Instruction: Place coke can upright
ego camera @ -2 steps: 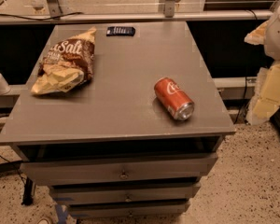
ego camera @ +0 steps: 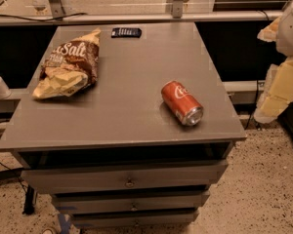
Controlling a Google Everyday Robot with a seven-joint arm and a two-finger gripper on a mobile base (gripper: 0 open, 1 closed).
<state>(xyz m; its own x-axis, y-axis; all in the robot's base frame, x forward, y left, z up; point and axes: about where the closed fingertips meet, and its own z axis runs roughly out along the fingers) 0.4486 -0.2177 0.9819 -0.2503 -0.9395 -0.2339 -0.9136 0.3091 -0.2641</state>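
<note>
The coke can [ego camera: 181, 103], red with white script and silver ends, lies on its side on the right half of the grey cabinet top [ego camera: 132, 116]. Its silver end points toward the front right corner. My gripper [ego camera: 279, 89] shows as pale cream parts at the right edge of the camera view, beyond the table's right side and well apart from the can. It holds nothing that I can see.
A brown-and-yellow chip bag [ego camera: 68, 71] lies at the back left of the top. A small flat black device [ego camera: 126, 32] lies at the back edge. Drawers [ego camera: 129, 182] sit below the top. A rail [ego camera: 136, 17] runs behind the cabinet.
</note>
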